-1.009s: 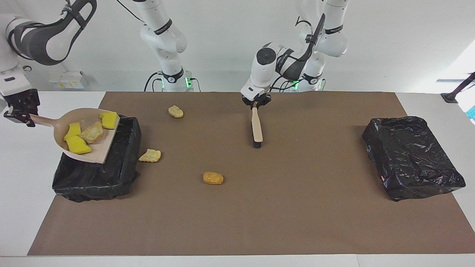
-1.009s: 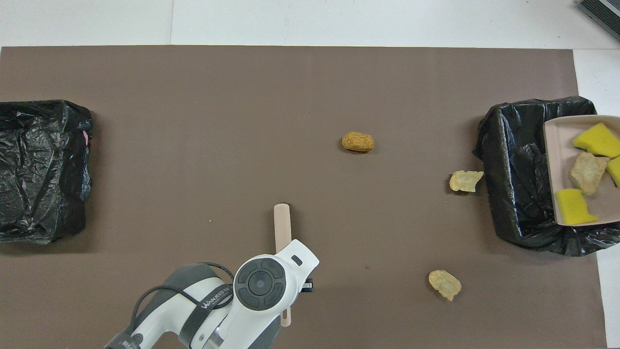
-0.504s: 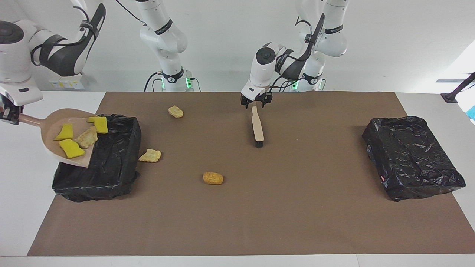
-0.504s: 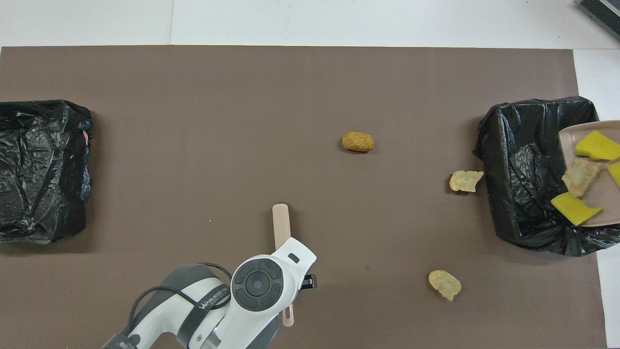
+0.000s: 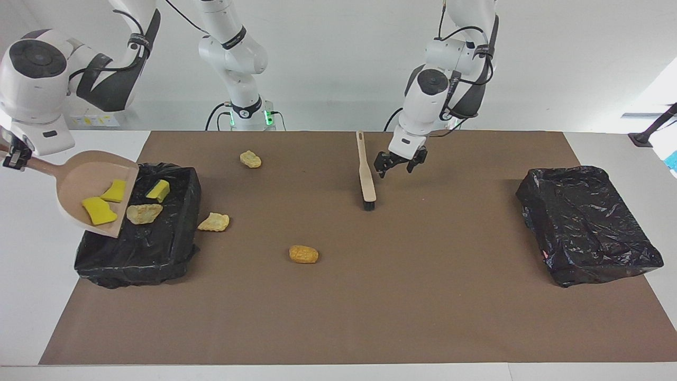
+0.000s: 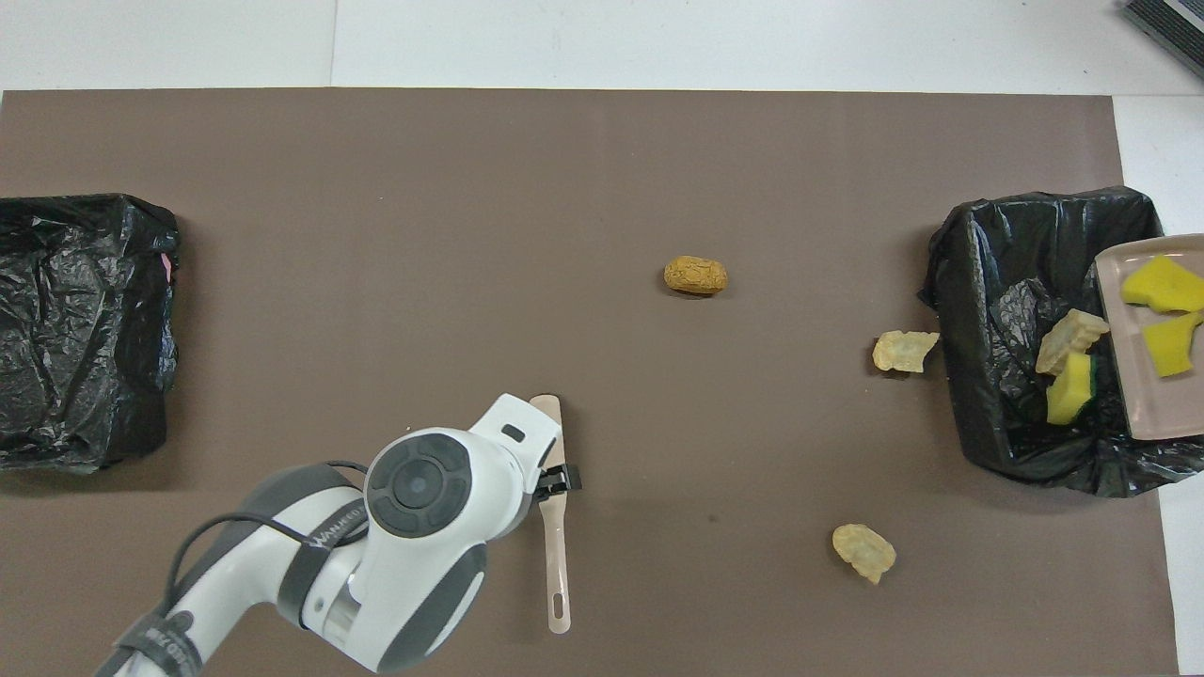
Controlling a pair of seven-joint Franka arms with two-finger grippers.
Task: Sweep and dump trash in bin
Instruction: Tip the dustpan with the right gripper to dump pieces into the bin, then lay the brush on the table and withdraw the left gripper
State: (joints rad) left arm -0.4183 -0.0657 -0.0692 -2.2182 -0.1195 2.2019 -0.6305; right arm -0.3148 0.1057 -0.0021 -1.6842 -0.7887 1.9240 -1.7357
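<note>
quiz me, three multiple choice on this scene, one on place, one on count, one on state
1. Where is the brush?
A. on the mat, not held
B. in a bin
C. in the dustpan

2. How many trash pieces lie loose on the mat?
A. one
B. three
C. six

3. The dustpan is
A. flat on the mat
B. tilted over the bin
C. upside down

Answers:
1 A, the left end effector is off it.
2 B, three tan lumps.
3 B, the right end effector holds its handle.
</note>
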